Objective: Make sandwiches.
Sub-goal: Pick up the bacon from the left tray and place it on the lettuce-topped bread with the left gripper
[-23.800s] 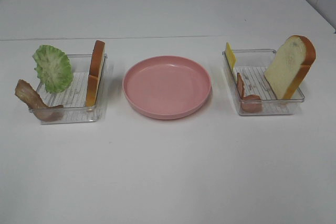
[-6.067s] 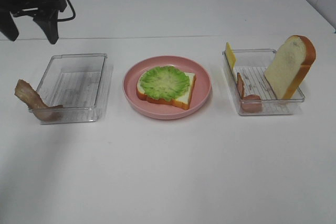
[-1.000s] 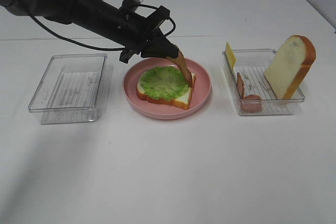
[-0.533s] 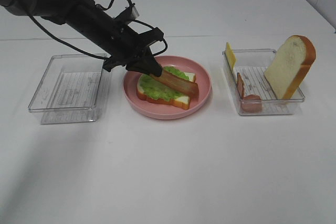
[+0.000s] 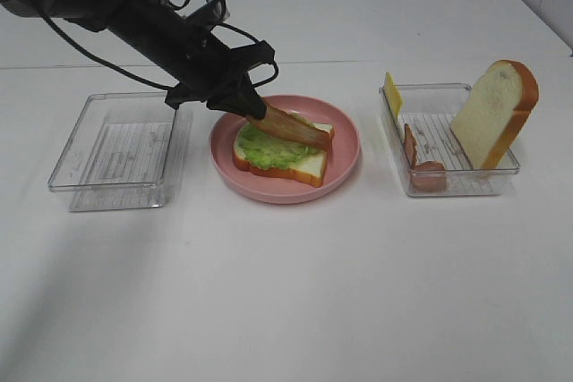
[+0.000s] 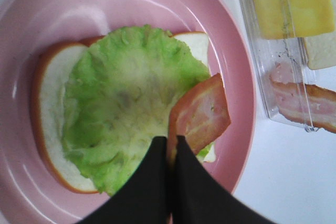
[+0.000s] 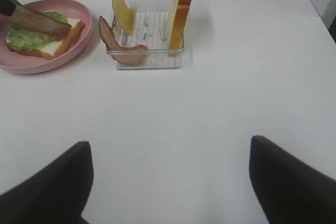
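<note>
Nearest, the right gripper [image 7: 168,145] hung over the white table [image 7: 220,98], its black fingers spread wide. Beyond, on the round pink plate [image 5: 347,151], a white toy bread slice [image 5: 303,167] carried ruffled green lettuce [image 5: 267,146]. The left gripper [image 5: 251,106] was clamped on one end of a reddish-brown bacon strip [image 5: 297,128] that slanted down onto that lettuce.

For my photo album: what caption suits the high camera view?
Left gripper holds a bacon strip over lettuce and bread on the pink plate.
</note>
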Tool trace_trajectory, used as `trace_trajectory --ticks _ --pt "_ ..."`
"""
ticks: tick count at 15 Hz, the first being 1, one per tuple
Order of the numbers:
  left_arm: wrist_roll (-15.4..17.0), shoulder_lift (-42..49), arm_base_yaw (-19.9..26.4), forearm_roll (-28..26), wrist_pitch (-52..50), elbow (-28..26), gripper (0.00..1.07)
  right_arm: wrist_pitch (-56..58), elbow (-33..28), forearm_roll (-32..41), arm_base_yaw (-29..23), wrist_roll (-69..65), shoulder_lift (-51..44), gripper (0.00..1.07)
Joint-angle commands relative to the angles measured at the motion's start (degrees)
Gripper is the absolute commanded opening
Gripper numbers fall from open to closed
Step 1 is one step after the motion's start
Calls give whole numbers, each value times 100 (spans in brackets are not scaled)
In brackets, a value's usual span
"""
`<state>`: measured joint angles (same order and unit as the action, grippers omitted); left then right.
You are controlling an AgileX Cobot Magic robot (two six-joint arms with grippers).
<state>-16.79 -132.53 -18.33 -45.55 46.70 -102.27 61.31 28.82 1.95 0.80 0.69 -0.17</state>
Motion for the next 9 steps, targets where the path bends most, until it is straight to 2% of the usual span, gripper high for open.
trace_trajectory --ticks 1,3,5,7,8,9 --pt "413 109 -6 286 -17 -23 0 -57 -11 23 40 -34 -40 78" --pt "584 63 -6 413 178 -23 0 -57 -11 23 40 -34 -40 78" --pt "602 74 -6 458 206 -23 0 -57 -11 23 40 -34 -40 78" --pt "613 74 -6 481 206 -23 11 -57 -11 23 40 -34 -40 78" --pt "613 74 -6 481 206 -23 11 -57 -11 23 40 -34 -40 78" --pt "613 74 -6 493 195 -23 21 -57 -11 23 40 -34 -40 78"
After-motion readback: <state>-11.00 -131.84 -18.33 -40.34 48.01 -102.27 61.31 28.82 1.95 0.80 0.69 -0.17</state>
